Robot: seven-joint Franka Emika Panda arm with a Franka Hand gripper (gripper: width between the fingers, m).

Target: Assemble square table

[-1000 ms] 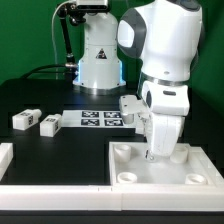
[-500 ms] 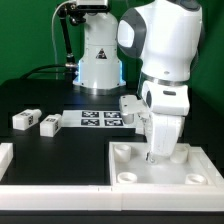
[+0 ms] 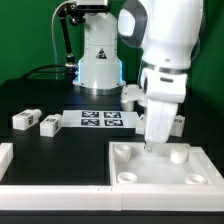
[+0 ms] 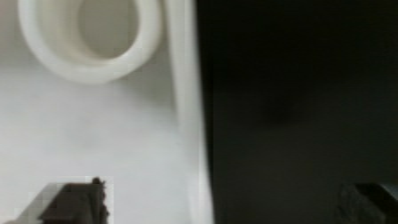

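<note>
The arm (image 3: 165,50) was big and white, with smooth round shells like fat balls stuck together. Dark grey rings showed where the parts met. Its base (image 3: 98,58) was white too and shaped like a cone, with a small blue light (image 3: 77,67) shining low on it. Black cables (image 3: 62,35) looped up beside the base. The gripper (image 3: 150,146) was pale grey, and its two fingers (image 4: 71,204) looked dark, nearly black.

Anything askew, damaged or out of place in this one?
Nothing stands out. The square slab lies flat and unbroken; one leg block and its neighbour lie loose at the exterior view's left.
</note>
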